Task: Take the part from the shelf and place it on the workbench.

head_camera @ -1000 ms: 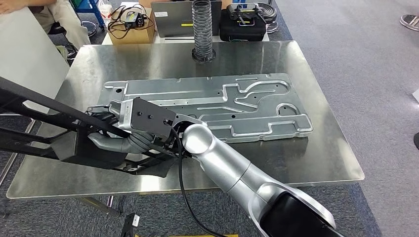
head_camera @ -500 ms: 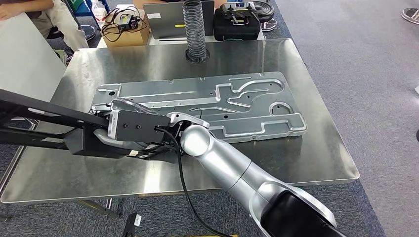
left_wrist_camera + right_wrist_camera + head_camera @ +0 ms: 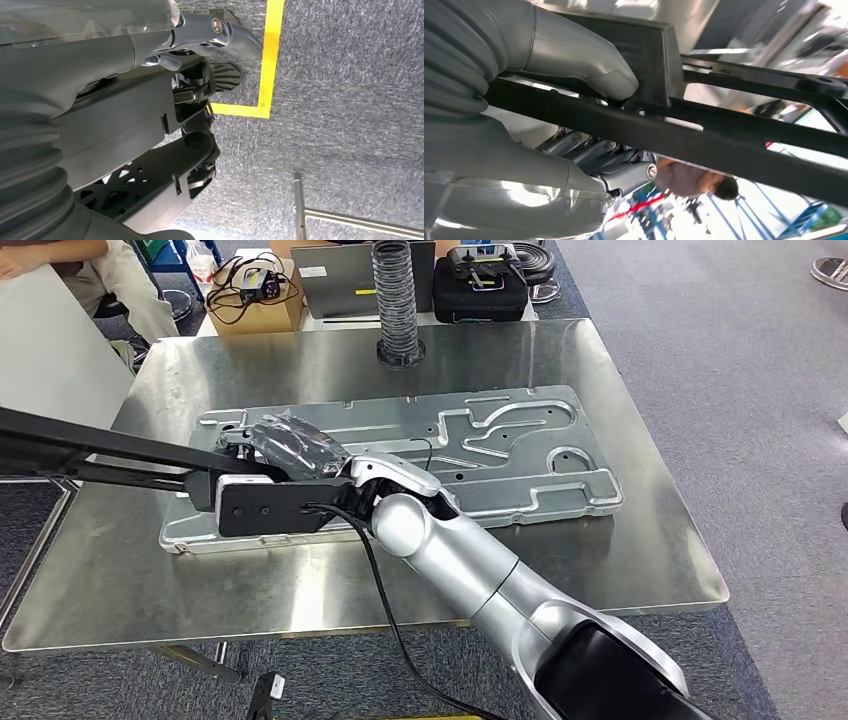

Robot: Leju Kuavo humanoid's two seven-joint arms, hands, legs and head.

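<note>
The right robot hand (image 3: 290, 455) grips a black frame part (image 3: 120, 455) — its thumb (image 3: 589, 62) pressed on it — over the desk (image 3: 620, 540) at nine o'clock. The left robot hand (image 3: 220, 40) hangs with fingers only slightly bent, holding nothing.

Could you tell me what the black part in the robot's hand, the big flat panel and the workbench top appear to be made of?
The black part looks like matte moulded plastic or coated metal: dull, no glare. The flat panel looks like stamped sheet metal, with a satin grey sheen and pressed ribs. The workbench top seems to be brushed stainless steel, judging by its blurred reflections. The right hand holds the part.
</note>
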